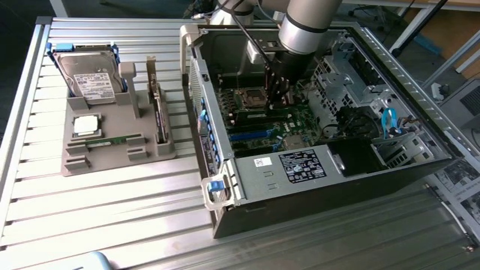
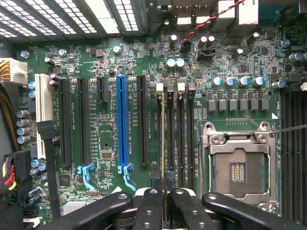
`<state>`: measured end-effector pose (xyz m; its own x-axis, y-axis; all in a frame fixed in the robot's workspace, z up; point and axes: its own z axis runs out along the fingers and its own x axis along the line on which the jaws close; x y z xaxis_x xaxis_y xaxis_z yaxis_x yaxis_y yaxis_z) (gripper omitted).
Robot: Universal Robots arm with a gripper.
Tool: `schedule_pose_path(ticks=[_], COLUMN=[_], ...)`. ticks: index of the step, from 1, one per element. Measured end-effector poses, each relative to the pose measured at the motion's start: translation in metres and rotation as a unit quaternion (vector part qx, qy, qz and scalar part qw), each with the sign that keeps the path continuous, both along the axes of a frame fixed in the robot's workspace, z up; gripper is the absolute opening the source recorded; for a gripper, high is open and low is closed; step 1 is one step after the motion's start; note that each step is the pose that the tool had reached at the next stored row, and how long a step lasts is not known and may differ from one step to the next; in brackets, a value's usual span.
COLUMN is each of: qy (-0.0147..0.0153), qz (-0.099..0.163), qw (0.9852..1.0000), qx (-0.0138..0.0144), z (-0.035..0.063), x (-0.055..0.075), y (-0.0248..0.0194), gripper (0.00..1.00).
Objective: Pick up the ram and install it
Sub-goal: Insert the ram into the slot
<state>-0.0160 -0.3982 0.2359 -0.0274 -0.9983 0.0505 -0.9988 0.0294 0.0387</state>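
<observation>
- Ram, a thin green circuit-board stick point(image 2: 163, 139), stands edge-on in a black motherboard slot point(image 2: 169, 139) beside the silver processor socket point(image 2: 238, 165).
- Black gripper point(image 2: 163, 184) is clenched near its middle.

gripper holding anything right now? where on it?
Yes: the gripper is shut on the ram, pinching its top edge near the middle, the stick edge-on over the memory slots.

A robotics lab or workshop: an open computer case point(image 1: 330, 140) lies on a ribbed aluminium workbench point(image 1: 112, 214), beside it a grey fixture point(image 1: 112, 146) holding spare components.
</observation>
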Motion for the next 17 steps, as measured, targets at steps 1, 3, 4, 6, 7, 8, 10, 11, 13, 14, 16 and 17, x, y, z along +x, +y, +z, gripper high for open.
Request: schedule_pose_path(ticks=[1, 3, 4, 6, 7, 8, 10, 11, 13, 14, 16, 17], qy=[0.0, -0.0001, -0.0002, -0.0003, -0.0004, -0.0005, -0.0005, -0.0004, -0.0004, -0.0004, -0.0004, -0.0004], qz=[0.0, 0.001, 0.001, 0.001, 0.001, 0.001, 0.001, 0.003, 0.01, 0.011, 0.011, 0.011], qw=[1.0, 1.0, 1.0, 1.0, 1.0, 1.0, 1.0, 1.0, 0.9999, 0.9999, 0.9999, 0.9999], qx=[0.0, 0.0, 0.0002, 0.0, 0.0001, 0.0002, 0.0001, 0.0001, 0.0, 0.0, 0.0, 0.0], z=[0.0, 0.0, 0.0002, 0.0011, 0.0014, 0.0015, 0.0016, 0.0016, 0.0017, 0.0017, 0.0017, 0.0017], x=[0.0, -0.0001, -0.0002, -0.0003, -0.0003, -0.0003, -0.0004, -0.0004, -0.0004, -0.0004, -0.0004, -0.0004], y=[0.0, 0.0, 0.0, 0.0, 0.0, 0.0001, 0.0, 0.0, 0.0, 0.0, 0.0, -0.0001], gripper=[0.13, 0.13, 0.13, 0.13, 0.13, 0.13, 0.13, 0.13, 0.13, 0.13, 0.13, 0.13])
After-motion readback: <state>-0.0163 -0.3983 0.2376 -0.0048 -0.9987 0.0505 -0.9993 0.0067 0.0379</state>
